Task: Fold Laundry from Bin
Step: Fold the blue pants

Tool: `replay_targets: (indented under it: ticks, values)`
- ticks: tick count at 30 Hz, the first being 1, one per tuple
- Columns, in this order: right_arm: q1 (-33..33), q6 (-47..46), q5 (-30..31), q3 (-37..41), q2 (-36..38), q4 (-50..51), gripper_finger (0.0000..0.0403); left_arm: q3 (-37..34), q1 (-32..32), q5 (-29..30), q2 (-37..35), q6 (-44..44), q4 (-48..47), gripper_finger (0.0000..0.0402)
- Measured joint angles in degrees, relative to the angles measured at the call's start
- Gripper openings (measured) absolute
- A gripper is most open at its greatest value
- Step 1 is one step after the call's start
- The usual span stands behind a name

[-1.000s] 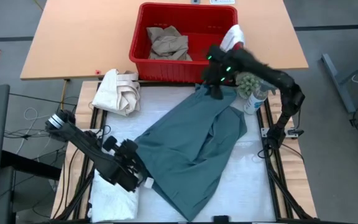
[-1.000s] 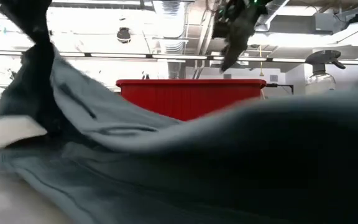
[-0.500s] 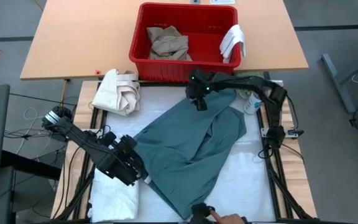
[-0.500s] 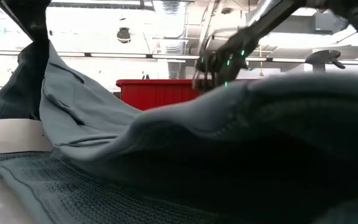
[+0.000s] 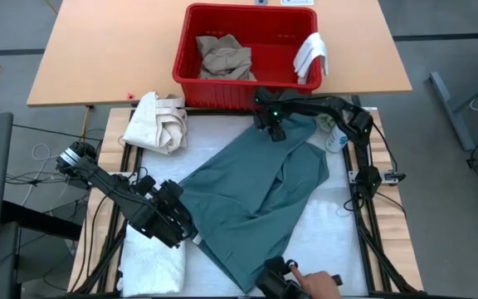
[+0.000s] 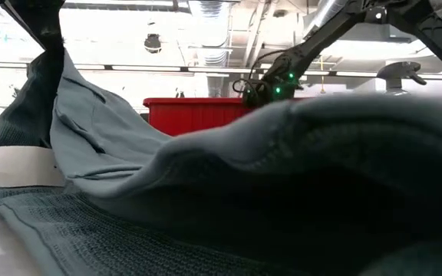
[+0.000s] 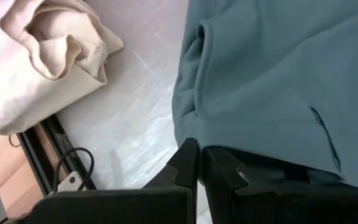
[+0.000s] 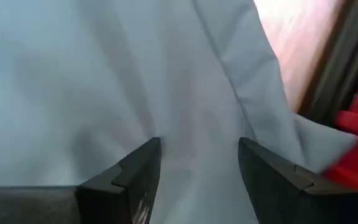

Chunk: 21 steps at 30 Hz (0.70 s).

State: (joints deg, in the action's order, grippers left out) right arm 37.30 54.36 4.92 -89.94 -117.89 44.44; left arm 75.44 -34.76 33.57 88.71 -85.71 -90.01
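The large teal-green garment (image 5: 260, 187) lies spread slantwise across the table, its left edge raised in my shut left gripper (image 5: 187, 232). My right gripper (image 5: 272, 133) stands open, pointing steeply down at the garment's far end (image 8: 197, 93), just in front of the red bin (image 5: 185, 50). Its fingers straddle the cloth. In the bin lie tan trousers (image 5: 224, 56). A small white cloth (image 5: 310, 53) hangs over the bin's right rim. A white towel (image 5: 152, 264) lies flat at the near left. My left gripper pinches the garment's left edge (image 7: 194, 134) between its two shut fingers, which slant down from the table's left. The held edge (image 6: 56, 69) is lifted above the table, and the cloth slopes down from it. My right gripper: whether its fingertips (image 8: 138, 168) touch the cloth, I cannot tell.
A cream canvas bundle (image 5: 158, 121) lies at the far left of the table. A spray bottle (image 5: 336, 137) stands at the far right, close to my right arm. A person's hand (image 5: 309, 285) reaches over the near edge at the garment's near end.
My right gripper has come down from above the bin's near right corner, toward the table's left, onto the garment's far end, tipping steeper and staying open. A person's hand has come in at the near edge. The garment's near part now bulges higher in the low view.
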Motion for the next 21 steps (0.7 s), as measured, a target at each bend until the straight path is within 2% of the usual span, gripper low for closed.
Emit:
replay_targets:
  ticks: [3, 6, 9, 14, 21]
  values:
    - [-0.1, 0.6, 0.2, -4.4, 0.2, 4.1, 0.024, 0.0, 0.0, 1.2, 0.0, 0.0, 0.0, 0.0]
    - [-0.1, 3.5, 0.2, -6.3, 0.3, 2.8, 0.0239, 0.0, 0.0, 2.2, 0.0, -0.4, 0.0, 0.0]
    - [0.3, 4.6, -0.5, -6.5, 0.2, 1.3, 0.0235, 0.0, 0.0, 2.3, 0.0, -0.9, 0.0, 0.0]
    - [0.7, 7.5, -0.6, -5.6, -0.5, 2.0, 0.0221, 0.0, -0.1, -0.9, 0.0, -0.5, 0.0, 0.0]
    - [2.2, 10.0, -0.6, -4.7, -0.5, 2.0, 0.0217, 0.0, -0.5, -0.7, 0.0, -0.7, 0.0, 0.0]
